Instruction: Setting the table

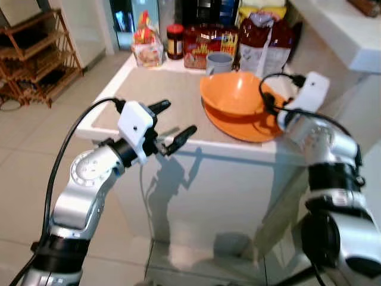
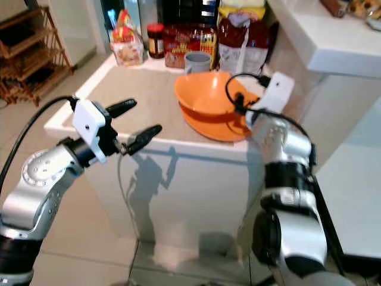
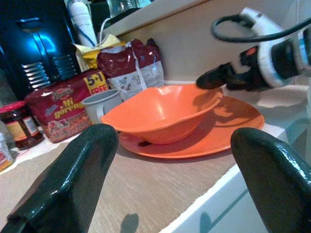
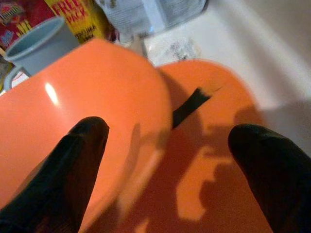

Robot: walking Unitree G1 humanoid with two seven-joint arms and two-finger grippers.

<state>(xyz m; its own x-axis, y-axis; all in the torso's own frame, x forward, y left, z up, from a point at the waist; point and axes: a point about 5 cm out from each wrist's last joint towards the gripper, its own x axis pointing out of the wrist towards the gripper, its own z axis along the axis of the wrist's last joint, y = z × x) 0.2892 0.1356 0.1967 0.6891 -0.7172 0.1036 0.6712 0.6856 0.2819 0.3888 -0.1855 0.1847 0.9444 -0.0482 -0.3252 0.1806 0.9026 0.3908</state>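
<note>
The orange bowl (image 1: 238, 98) is sitting on the plate (image 1: 250, 128), right of the frame's middle. The right gripper (image 4: 165, 160) is hovering open over them. The left gripper (image 1: 169, 125) is waiting open by the table's (image 1: 172, 101) edge. Nothing looks set yet.

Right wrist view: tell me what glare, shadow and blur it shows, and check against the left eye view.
Right wrist view: a glare spot on the orange bowl, finger shadows on the orange plate, near black fingers soft and blurred. Left eye view: the left gripper casts its shadow down the white counter front.
</note>
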